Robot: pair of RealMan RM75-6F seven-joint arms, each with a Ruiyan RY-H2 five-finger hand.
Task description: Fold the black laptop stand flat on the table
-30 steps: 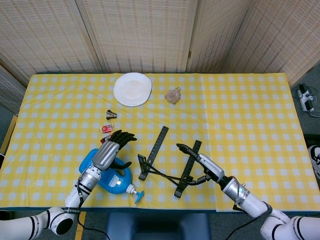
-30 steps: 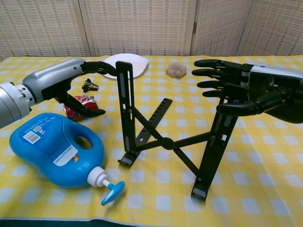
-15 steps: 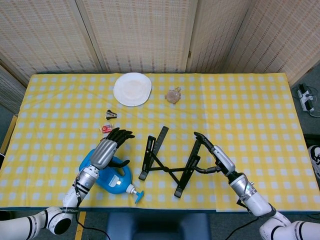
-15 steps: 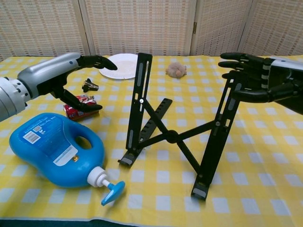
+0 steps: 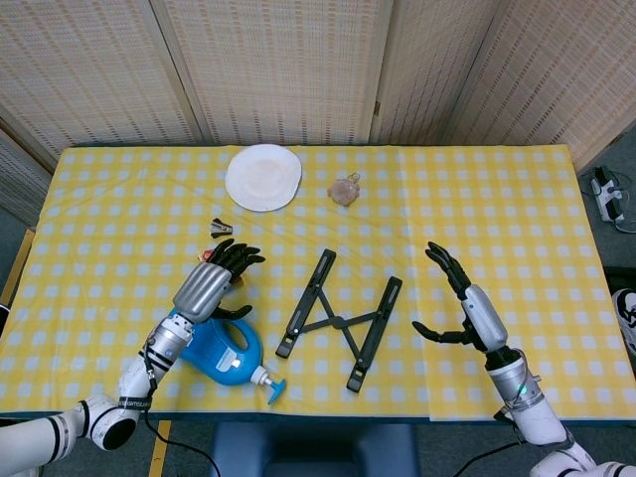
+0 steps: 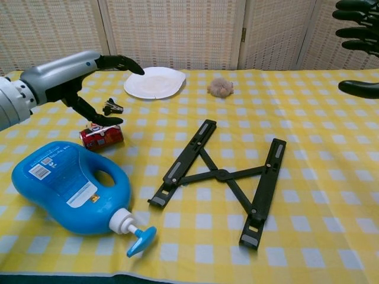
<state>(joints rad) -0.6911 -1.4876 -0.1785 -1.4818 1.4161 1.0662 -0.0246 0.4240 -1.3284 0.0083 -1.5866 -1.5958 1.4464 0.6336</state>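
1. Where the yellow-and-white checked tablecloth [image 5: 517, 199] nears its front edge, the black folding laptop stand [image 5: 338, 320] lies flat, its two rails roughly parallel and joined by crossed links.
2. The left hand [image 5: 213, 282] hovers above the table left of the stand, fingers spread and holding nothing; open cloth separates it from the stand's left rail.
3. The right hand [image 5: 463, 304] is raised to the right of the stand, fingers apart and empty, well clear of the right rail.
4. A blue plastic pump bottle [image 5: 221, 354] lies on its side near the front edge, its nozzle pointing toward the stand's left foot, just beside it.
5. A small red can [image 6: 102, 135] lies on its side under the left hand in the chest view, with a small black clip [image 5: 221, 228] beyond it.
6. A round white plate [image 5: 262, 177] and a pale crumpled lump [image 5: 345, 189] sit toward the far edge, well apart from the stand.
7. The cloth to the right of the stand is bare.
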